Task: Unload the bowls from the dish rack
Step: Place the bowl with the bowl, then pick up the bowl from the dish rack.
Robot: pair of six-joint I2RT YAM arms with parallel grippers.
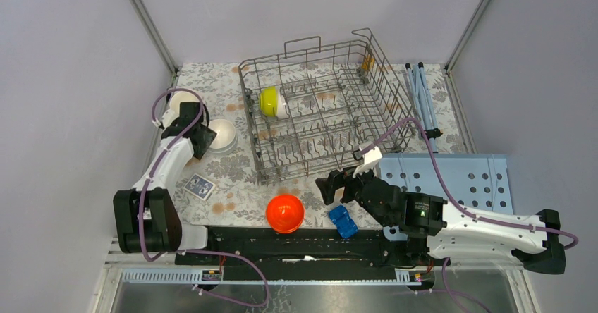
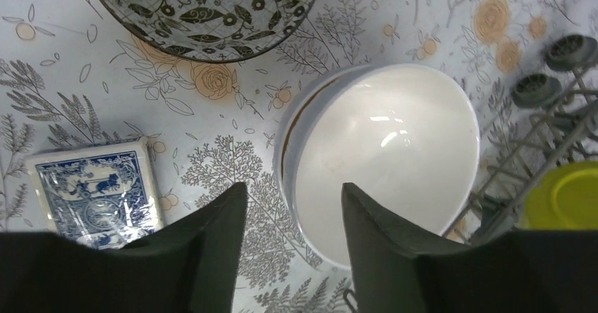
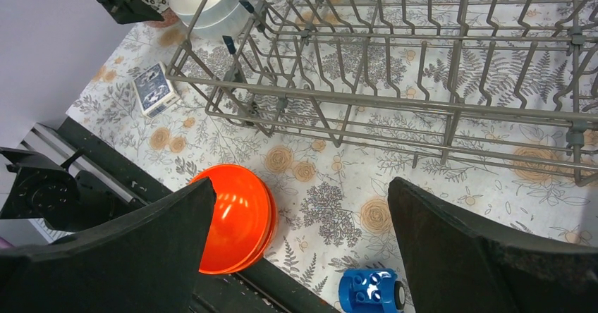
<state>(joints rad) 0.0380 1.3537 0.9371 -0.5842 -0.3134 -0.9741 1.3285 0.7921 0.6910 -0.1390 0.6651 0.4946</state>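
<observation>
Dish rack (image 1: 384,94) is sitting mid-table on the floral cloth (image 1: 236,170). One yellow-green bowl (image 1: 270,101) is lying on its side among the tines, in the rack's 10 o'clk corner.

Other bowls are sitting outside the rack:
- Stacked white bowls (image 1: 223,134) are standing upright just beside the rack, at its 9 o'clk.
- Orange bowl (image 1: 285,212) is resting open side up on the cloth at the rack's 7 o'clk, near the table's front edge.
- Patterned bowl (image 2: 204,10) is showing at 12 o'clk in the L wrist view, apart from the white stack.

L claw (image 2: 293,193) is hanging over the white stack w/ fingers spread, gripping nothing. The stack's rim is showing betw. them. Can't tell if anything is touching. A blue card deck (image 2: 95,189) is lying at approx 6 o'clk of that claw.

R claw (image 3: 302,186) is also released, jaws wide, empty. It is hovering over bare cloth just off the rack's 6 o'clk side, w/ the orange bowl at its 8 o'clk and a blue toy car (image 3: 370,292) at its 6 o'clk.

A light-blue perforated board (image 1: 458,175) is lying at the rack's 4 o'clk, partly under the R arm.
</observation>
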